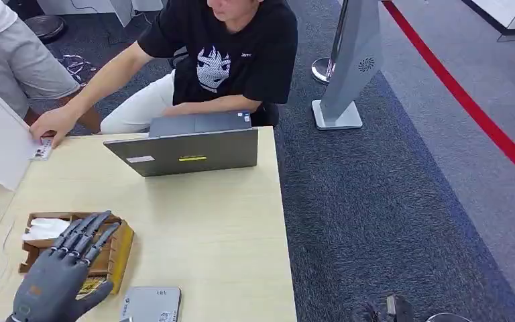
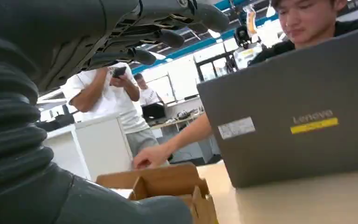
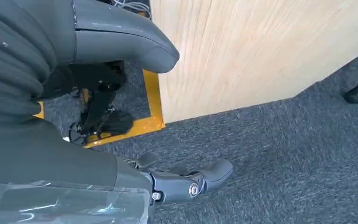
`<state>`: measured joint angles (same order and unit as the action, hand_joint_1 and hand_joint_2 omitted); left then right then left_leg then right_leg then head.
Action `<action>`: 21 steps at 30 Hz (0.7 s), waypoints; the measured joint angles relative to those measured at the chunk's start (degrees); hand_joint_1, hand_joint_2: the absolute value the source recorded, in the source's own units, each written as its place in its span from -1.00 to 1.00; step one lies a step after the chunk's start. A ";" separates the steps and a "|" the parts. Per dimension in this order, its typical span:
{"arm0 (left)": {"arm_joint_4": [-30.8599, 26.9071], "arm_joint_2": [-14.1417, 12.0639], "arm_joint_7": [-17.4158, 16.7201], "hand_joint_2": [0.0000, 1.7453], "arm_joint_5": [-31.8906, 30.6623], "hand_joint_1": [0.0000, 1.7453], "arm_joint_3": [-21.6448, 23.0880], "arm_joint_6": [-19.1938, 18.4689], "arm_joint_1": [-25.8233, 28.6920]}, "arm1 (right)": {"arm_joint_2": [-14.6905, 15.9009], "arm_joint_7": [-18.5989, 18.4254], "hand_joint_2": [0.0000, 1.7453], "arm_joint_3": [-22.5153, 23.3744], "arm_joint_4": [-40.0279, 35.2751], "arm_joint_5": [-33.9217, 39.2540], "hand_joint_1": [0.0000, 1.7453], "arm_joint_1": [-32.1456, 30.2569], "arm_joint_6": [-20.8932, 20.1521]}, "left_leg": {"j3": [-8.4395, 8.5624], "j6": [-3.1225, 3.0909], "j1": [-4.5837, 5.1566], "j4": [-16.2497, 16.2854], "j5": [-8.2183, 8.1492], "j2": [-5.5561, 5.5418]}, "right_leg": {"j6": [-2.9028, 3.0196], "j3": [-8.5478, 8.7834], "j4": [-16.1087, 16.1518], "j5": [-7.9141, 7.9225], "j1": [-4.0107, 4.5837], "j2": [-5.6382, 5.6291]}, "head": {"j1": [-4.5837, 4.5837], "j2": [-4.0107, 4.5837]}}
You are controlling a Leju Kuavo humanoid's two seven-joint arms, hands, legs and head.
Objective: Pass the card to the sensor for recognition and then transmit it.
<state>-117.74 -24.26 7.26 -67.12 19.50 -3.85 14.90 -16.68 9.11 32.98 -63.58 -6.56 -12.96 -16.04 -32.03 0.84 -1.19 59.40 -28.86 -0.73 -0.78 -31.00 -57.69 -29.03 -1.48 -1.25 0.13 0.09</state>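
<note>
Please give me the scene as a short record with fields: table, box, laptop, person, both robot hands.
table: light wood
cardboard box: near table's left front, white items inside
laptop: open, back toward robot
person's hand: on a card at table's far left
left robot hand: above the box, fingers spread, holding nothing
right robot hand: beside the table, over carpet, holding nothing

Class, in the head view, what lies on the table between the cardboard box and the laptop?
Only bare tabletop separates the cardboard box from the laptop; the head view shows it.
</note>
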 joint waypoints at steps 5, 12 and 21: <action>0.46 -2.91 -4.67 1.00 -0.68 -1.00 1.44 0.40 1.90 | 0.00 0.04 1.00 0.35 0.00 -1.07 -1.00 -0.02 -0.31 | -0.01 0.00 0.00 0.00 0.00 -0.01 | 0.00 0.01 0.00 0.00 0.00 0.01 | 0.00 0.00; 3.59 -5.22 -8.84 1.00 0.33 -1.00 0.81 1.55 4.78 | 0.00 0.20 1.00 0.48 0.02 -1.86 -1.00 -0.02 -0.77 | -0.03 0.00 0.00 -0.01 0.00 -0.04 | 0.00 0.01 0.00 -0.01 0.00 0.03 | 0.00 0.00; 9.86 -3.93 -6.41 1.00 2.25 -1.00 -6.43 1.73 7.60 | -0.04 0.13 1.00 0.48 0.00 -1.09 -1.00 -0.03 -0.77 | -0.03 0.00 0.00 -0.01 0.00 -0.07 | 0.00 0.03 0.00 0.00 0.00 0.07 | 0.00 0.00</action>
<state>-107.88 -28.19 0.85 -64.87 13.07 -2.12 22.50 -16.72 9.25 33.46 -63.58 -7.65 -12.99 -16.81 -32.06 0.84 -1.19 59.39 -28.86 -0.80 -0.78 -30.97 -57.69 -29.04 -1.48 -1.18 0.13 0.09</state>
